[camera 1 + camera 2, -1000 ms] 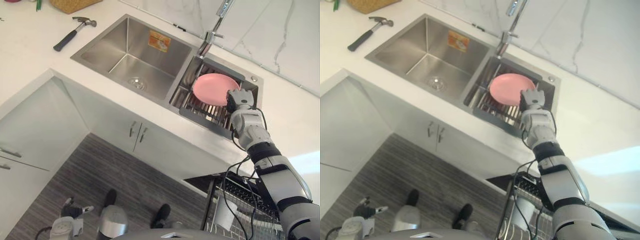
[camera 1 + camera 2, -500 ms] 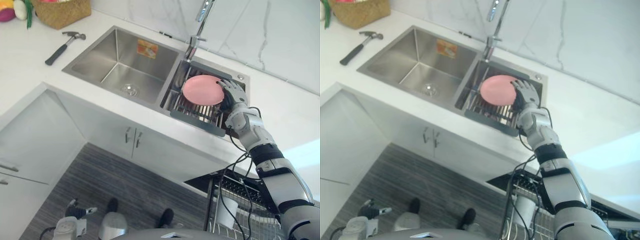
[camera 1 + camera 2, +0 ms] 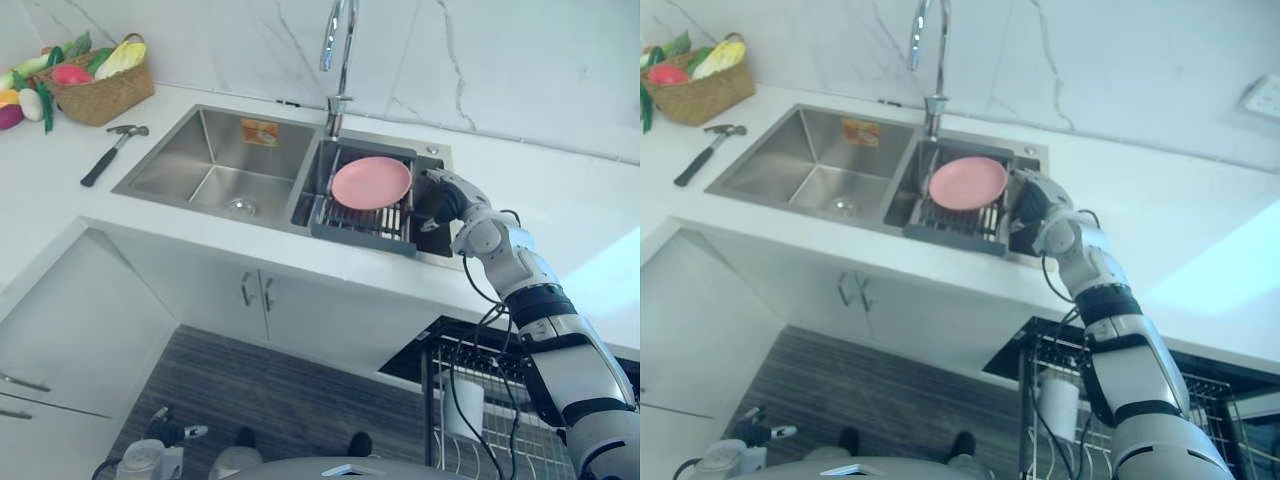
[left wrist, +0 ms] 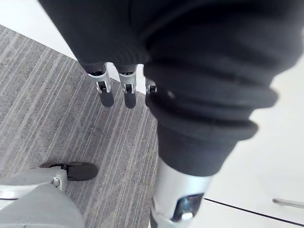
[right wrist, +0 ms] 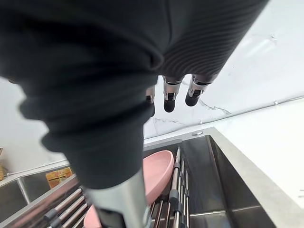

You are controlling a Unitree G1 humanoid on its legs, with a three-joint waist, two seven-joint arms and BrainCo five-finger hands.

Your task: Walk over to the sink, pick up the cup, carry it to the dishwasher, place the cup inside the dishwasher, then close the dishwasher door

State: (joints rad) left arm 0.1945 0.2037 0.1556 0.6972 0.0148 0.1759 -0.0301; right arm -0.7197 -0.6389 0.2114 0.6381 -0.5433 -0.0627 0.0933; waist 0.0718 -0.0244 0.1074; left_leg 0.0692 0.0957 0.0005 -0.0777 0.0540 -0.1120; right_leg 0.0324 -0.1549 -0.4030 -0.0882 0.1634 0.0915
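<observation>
Left eye view puts the double steel sink [image 3: 200, 150] at upper centre, in a white counter [image 3: 560, 190]. An orange sticker [image 3: 260, 132] sits on the back wall of the left basin; its print is too small to read. A pink plate [image 3: 371, 182] lies on a drainer rack [image 3: 360, 222] across the right basin, below the tall faucet [image 3: 338, 50]. The right hand [image 3: 445, 200] hovers at the right edge of that basin, just beside the plate's rim. In the right wrist view its fingers [image 5: 169, 97] hang nearly straight and close together, holding nothing, with the plate beyond them. A white cup [image 3: 462, 410] stands in the wire rack [image 3: 440, 352] of the open dishwasher at lower right, well apart from that hand. The left hand [image 3: 150, 458] hangs at lower left; in the left wrist view its fingers [image 4: 106, 95] are straight and empty above the grey striped floor [image 4: 47, 118]. A hammer [image 3: 112, 155] lies on the counter at upper left, near a woven basket [image 3: 100, 98] of toy vegetables
</observation>
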